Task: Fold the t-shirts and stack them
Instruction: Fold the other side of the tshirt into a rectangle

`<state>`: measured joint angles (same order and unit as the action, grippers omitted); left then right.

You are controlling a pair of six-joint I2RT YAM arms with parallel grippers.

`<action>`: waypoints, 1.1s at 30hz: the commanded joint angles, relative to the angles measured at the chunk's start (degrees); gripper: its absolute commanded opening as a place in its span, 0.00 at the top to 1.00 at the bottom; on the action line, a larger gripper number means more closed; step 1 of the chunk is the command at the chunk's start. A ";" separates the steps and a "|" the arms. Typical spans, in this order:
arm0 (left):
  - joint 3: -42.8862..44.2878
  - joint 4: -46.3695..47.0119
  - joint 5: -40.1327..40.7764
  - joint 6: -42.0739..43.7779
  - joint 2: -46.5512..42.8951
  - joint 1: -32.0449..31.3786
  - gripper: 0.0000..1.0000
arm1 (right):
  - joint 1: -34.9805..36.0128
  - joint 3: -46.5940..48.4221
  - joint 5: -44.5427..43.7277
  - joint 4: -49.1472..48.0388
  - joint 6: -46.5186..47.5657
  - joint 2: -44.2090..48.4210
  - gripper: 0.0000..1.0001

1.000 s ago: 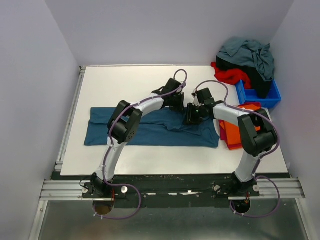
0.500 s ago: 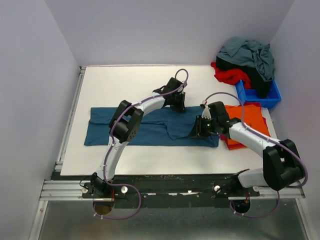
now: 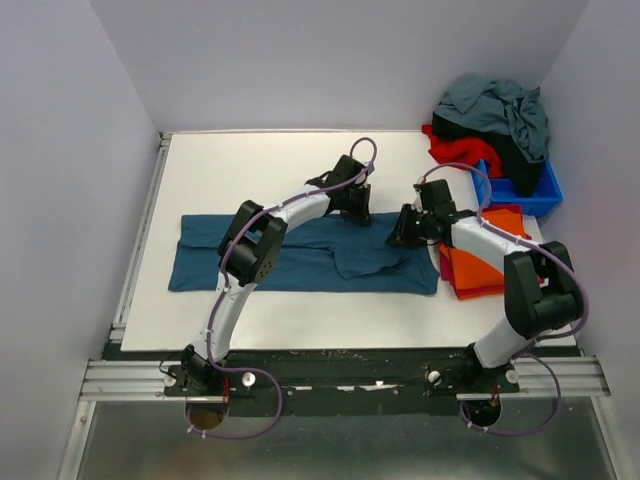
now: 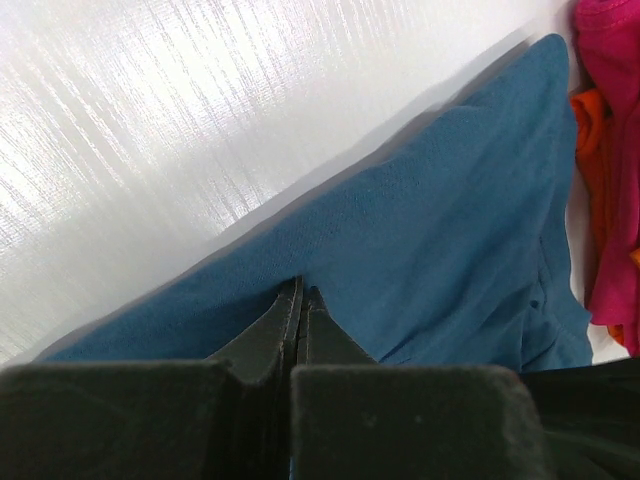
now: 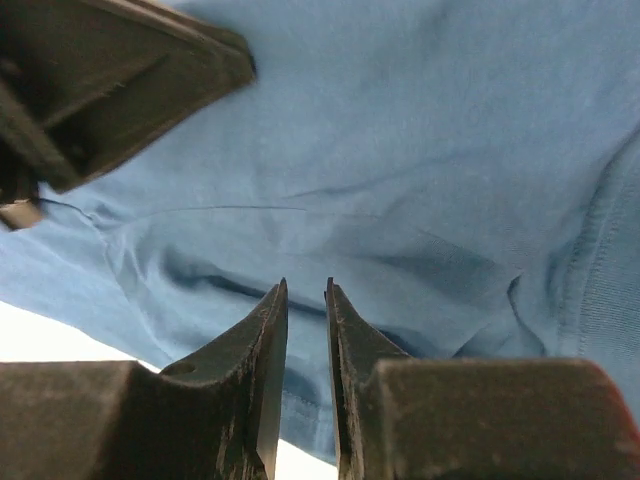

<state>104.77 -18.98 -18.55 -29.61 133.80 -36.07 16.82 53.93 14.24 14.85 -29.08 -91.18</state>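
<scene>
- White table (image 3: pixel 250 160), plain walls all round, and both arms reaching into the middle of the top view.
- Teal-blue shirt (image 3: pixel 300 265) lies across the centre as a long flat band. It looks part-folded and not yet squared up.
- Left gripper (image 3: pixel 352 208) is down on the band's upper edge. Its fingers are pressed together, pinching the cloth as far as I can tell.
- Right gripper (image 3: pixel 403 232) hangs over the right end with a narrow gap between its fingers and nothing in it.
- At centre right an orange shirt (image 3: pixel 480 265) sits folded, touching the teal one, with a pink shirt (image 4: pixel 612 150) beside it. That's the stack begun, I'd say.
- Upper right, a heap of shirts (image 3: pixel 495 115), grey-blue, black and red, spills over the blue bin (image 3: pixel 525 195), all unfolded.
- My read: well short of halfway, with this fold to finish and the heap untouched.
</scene>
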 commanded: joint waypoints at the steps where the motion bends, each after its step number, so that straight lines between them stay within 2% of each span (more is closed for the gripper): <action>1: 0.52 -0.09 1.84 0.78 -0.03 0.04 1.00 | 0.14 -4.07 6.48 -2.36 -2.73 -1.12 0.70; 6: 0.96 -0.18 2.02 0.86 0.41 0.04 1.00 | 1.98 -15.86 15.63 -7.29 -6.42 7.84 0.71; 12: 1.58 -0.97 2.46 1.30 0.68 0.04 1.00 | 4.89 -21.59 23.72 -6.68 -9.24 18.03 0.71; 14: 1.66 -0.97 2.64 1.48 0.59 0.04 1.00 | 4.89 -19.41 21.64 -3.18 -8.02 21.64 0.70; 16: 1.93 -1.06 2.55 1.48 0.59 0.04 1.00 | 4.80 -16.07 15.32 1.30 -6.26 23.32 0.70; 21: 2.19 -0.79 2.20 1.22 -0.73 0.04 1.00 | 4.01 -10.79 3.00 4.04 -4.05 20.53 0.71; 23: 2.72 -1.14 2.11 1.13 -1.69 0.04 1.00 | 3.66 -9.55 0.19 3.35 -4.14 17.54 0.74; 25: 3.33 -1.67 2.02 1.13 -2.92 0.04 0.99 | 3.57 -8.67 -1.83 2.21 -4.75 14.46 0.82; 27: 3.34 -2.20 2.20 1.04 -4.94 0.13 0.91 | 3.48 -8.32 -3.77 0.80 -5.28 12.08 0.99; 31: -0.61 -0.54 3.86 -0.36 -11.09 0.04 0.59 | 3.48 -8.40 -5.89 -2.10 -5.11 9.01 0.99; 33: -3.16 0.96 3.95 -1.59 -14.51 0.13 0.50 | 3.48 -7.44 -6.68 -2.37 -4.85 7.16 0.99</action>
<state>105.01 -20.40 -16.56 -29.30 129.71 -36.07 20.51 44.80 12.40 14.70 -34.52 -81.89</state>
